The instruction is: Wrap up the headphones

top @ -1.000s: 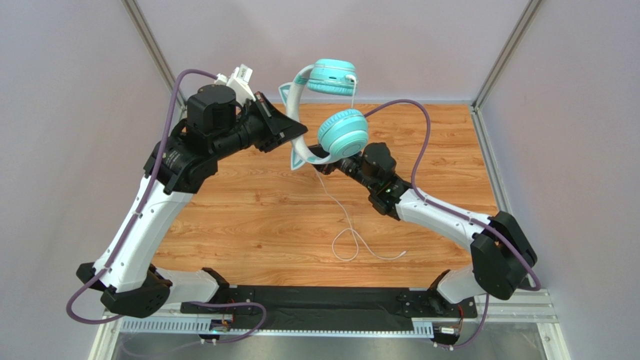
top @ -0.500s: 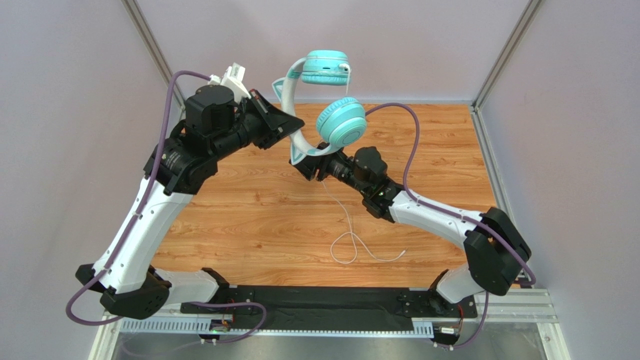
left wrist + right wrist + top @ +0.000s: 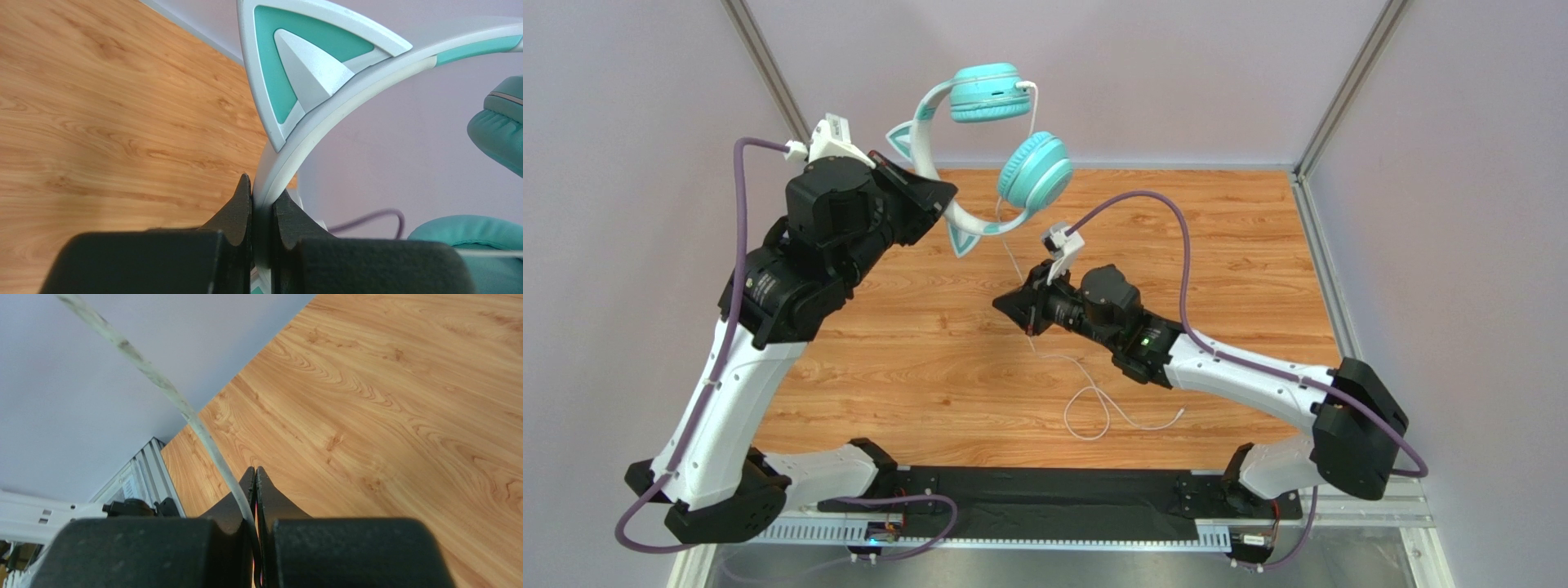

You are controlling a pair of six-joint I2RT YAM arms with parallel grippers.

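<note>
The teal headphones (image 3: 1014, 129) hang in the air over the back of the table. My left gripper (image 3: 934, 196) is shut on their pale headband (image 3: 319, 113), just below a cat ear (image 3: 294, 55); teal ear cups (image 3: 497, 131) show at the right. The thin white cable (image 3: 1100, 392) runs from the headphones down to a loop on the table. My right gripper (image 3: 1011, 304) is shut on this cable (image 3: 184, 410) partway along, well above the table's middle. In the right wrist view the cable enters between the closed jaws.
The wooden table (image 3: 928, 355) is bounded by grey walls and metal frame rails (image 3: 1333, 110) at the back corners. Thick purple robot cables (image 3: 1161, 208) arc over the right arm and along the left arm.
My left gripper has lifted the headphones up and to the left. My right gripper has slid down and left, away from the ear cup, along the cable.
</note>
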